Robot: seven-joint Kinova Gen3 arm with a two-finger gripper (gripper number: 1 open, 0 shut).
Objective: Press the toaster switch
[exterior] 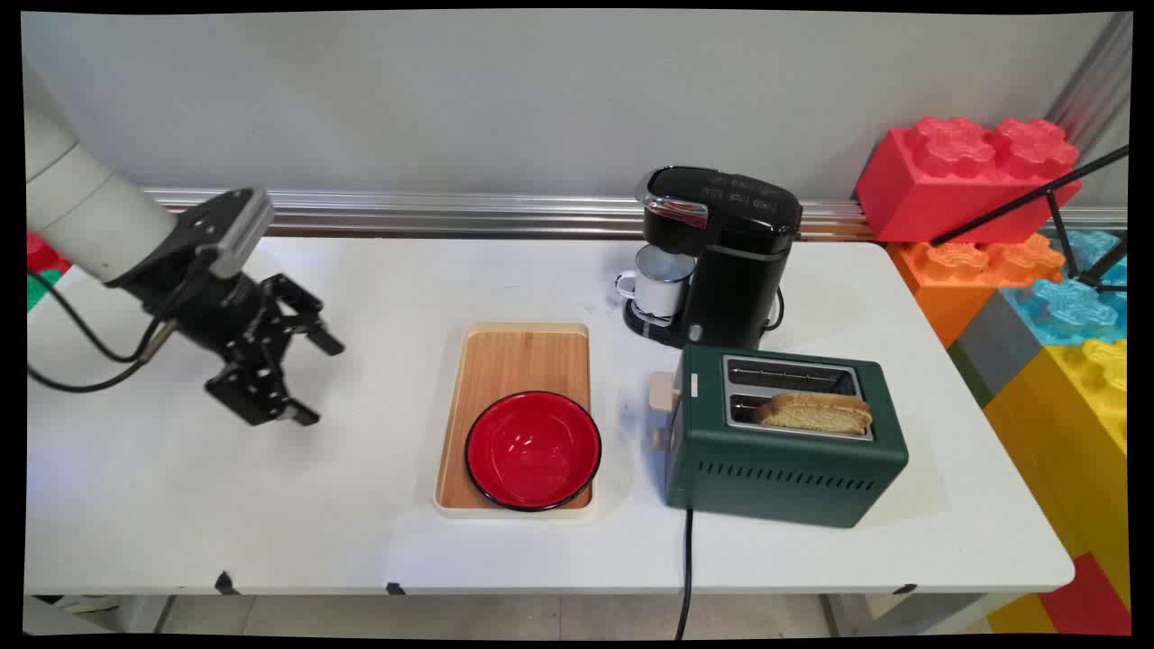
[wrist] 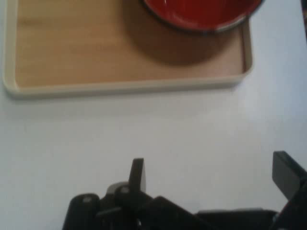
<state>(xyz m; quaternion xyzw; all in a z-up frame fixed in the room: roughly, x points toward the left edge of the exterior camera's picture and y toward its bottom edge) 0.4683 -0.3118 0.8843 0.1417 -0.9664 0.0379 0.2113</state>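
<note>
Gripper (exterior: 311,379) position was recorded over the left part of the tabletop (exterior: 180,487), carried clear of the surface and touching nothing. The jaws stood wide open and empty; in the hand view the 2 fingers (wrist: 137,173) rose well apart with only bare white surface between them. The nearest item was the wooden tray (exterior: 518,361), which lay to the gripper's right in the main view, apart from it, with its long axis running from the near side toward the wall. In the hand view the tray's long rim crossed the picture just ahead of the fingers. A red bowl (exterior: 533,449) sat on the tray's near end. Further right stood a green toaster (exterior: 784,451) with 1 slice of bread (exterior: 816,413) raised in its nearer slot. Behind the toaster stood a black coffee machine (exterior: 721,252) with a white mug (exterior: 663,281) under its spout.
</note>
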